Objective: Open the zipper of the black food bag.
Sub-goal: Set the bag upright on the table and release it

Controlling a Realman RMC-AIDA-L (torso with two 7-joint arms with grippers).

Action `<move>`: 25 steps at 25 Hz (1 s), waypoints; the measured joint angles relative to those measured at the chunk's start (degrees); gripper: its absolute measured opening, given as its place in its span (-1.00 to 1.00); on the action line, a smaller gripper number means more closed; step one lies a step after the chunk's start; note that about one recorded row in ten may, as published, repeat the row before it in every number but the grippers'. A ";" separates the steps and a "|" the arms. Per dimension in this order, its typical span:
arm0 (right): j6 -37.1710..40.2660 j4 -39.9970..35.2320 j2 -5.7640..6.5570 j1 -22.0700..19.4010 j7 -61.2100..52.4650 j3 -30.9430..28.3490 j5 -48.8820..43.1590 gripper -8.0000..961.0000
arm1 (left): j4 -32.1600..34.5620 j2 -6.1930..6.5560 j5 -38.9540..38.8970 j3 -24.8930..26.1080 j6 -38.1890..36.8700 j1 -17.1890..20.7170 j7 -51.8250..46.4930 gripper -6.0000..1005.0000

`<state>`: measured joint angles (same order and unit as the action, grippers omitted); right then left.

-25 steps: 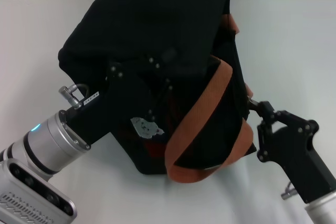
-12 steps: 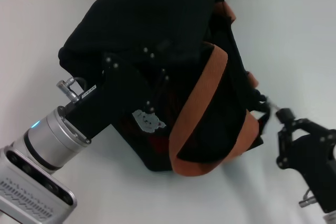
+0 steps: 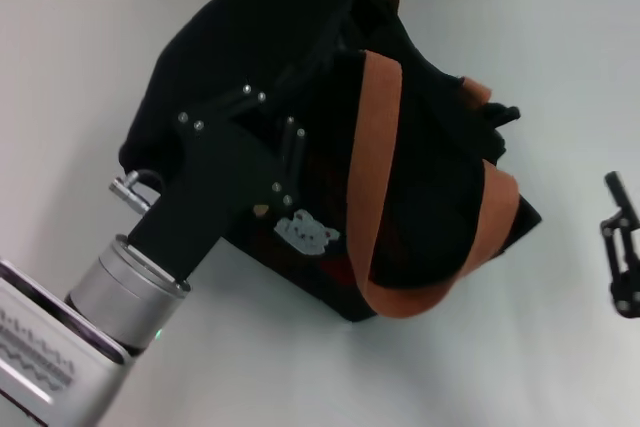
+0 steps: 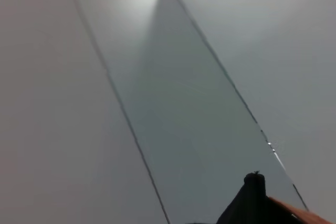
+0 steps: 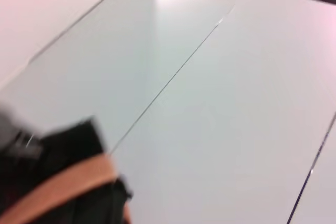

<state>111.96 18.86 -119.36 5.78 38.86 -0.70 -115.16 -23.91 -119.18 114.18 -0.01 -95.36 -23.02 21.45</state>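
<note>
Black food bag (image 3: 300,77) under left tool (image 3: 270,137), right tool (image 3: 620,247) apart.

Black food bag (image 3: 300,77) is sitting centre frame on the desk (image 3: 560,87), tipped and slumping, long axis running from 12 o'clock down toward 5 o'clock. Fabric is crumpling at the top. Two orange-brown straps are draping over its right half, one looping down to the 5 o'clock corner. Bear patch and a bit of red label are showing on the front face near 6 o'clock. Zipper line itself is not resolvable against the black fabric.
</note>
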 joint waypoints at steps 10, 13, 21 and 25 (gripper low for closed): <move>8.28 -16.48 0.14 5.93 -49.17 6.55 -0.20 0.12 | -0.46 -0.02 0.22 1.63 6.32 -0.37 -21.86 -0.76; 8.38 -23.11 0.18 7.69 -61.35 10.30 -0.23 0.35 | -0.64 -0.06 0.41 2.32 6.70 -0.44 -21.75 -0.76; 6.69 -30.95 0.18 9.14 -72.63 15.83 -0.35 0.63 | 7.35 0.46 6.54 2.42 3.00 -0.50 -27.29 -0.54; 5.46 -31.93 0.18 9.68 -74.27 16.32 -1.41 0.63 | 13.32 0.59 9.83 2.30 -0.58 -0.15 -32.61 -0.10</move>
<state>117.42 -13.07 -119.18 15.46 -35.41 15.62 -116.57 -10.59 -118.59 124.01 2.29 -95.94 -23.17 -11.17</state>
